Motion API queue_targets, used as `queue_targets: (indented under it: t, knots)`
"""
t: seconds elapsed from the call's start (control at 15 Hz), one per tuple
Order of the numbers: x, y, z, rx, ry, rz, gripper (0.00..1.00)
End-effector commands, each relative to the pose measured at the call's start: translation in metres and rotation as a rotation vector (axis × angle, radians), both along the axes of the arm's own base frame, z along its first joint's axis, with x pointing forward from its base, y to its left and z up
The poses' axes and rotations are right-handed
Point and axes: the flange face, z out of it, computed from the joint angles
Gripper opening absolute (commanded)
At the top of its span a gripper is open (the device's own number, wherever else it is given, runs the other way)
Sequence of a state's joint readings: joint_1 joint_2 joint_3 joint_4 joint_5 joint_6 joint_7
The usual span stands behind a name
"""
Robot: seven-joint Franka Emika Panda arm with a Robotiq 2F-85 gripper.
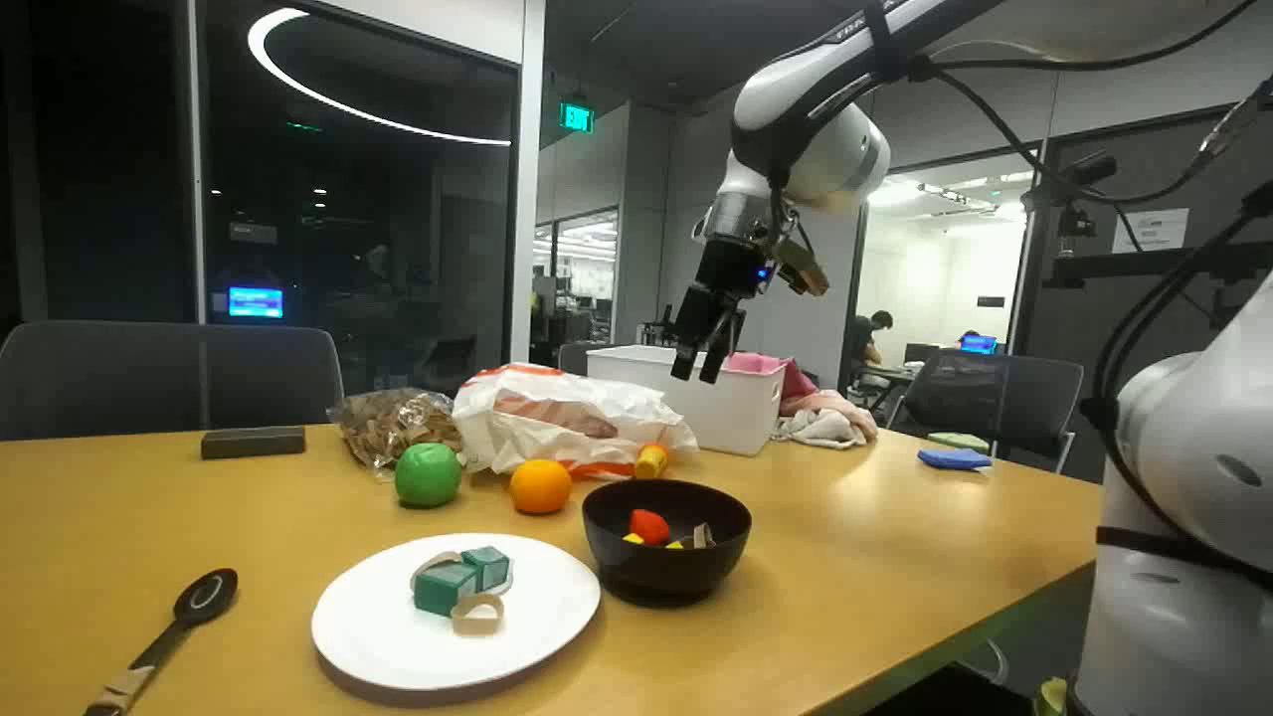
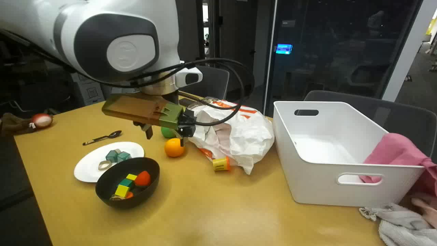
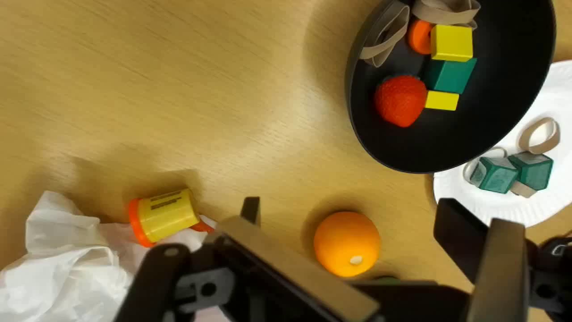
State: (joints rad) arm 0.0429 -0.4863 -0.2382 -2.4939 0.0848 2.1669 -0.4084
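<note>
Office meeting room: glass wall [image 1: 358, 229], mesh-backed chairs [image 1: 109, 378], wood-toned table [image 1: 875, 557], green exit sign [image 1: 576, 117].

In the wrist view, we saw a round, bright orange [image 3: 345, 239] resting on the table [image 3: 214, 98], its pale spot [image 3: 356, 260] towards five o'clock, well clear of the black bowl [image 3: 415, 150], at the bowl's seven o'clock.

In an exterior view the gripper [image 2: 165, 141] hides a sliver of the orange [image 2: 173, 149], and the top of the green fruit [image 2: 167, 133] is also covered. In the wrist view the gripper is blurred and cut off, the white plate [image 3: 558, 94] and black bowl [image 3: 415, 150] are cropped, and print on the yellow tub [image 3: 167, 217] is too small to read. Edges of exterior views cut off the spoon [image 1: 159, 648] at the near left and the grey towel [image 2: 408, 227] at the near right.
</note>
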Motion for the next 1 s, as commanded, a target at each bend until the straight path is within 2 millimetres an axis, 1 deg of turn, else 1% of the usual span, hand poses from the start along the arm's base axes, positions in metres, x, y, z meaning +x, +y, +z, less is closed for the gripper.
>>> queue_targets:
  t: [0.0,0.2,0.53,0.67,0.93]
  knots:
    - [0.001,0.0,0.002,-0.001,-0.003,0.0,1.0]
    - [0.002,-0.001,0.008,-0.002,-0.015,-0.002,1.0]
    - [0.003,0.001,0.008,-0.007,-0.016,0.0,1.0]
    - [0.005,0.011,0.004,-0.01,-0.008,0.021,1.0]
    - [0.005,0.042,-0.006,-0.033,0.02,0.086,1.0]
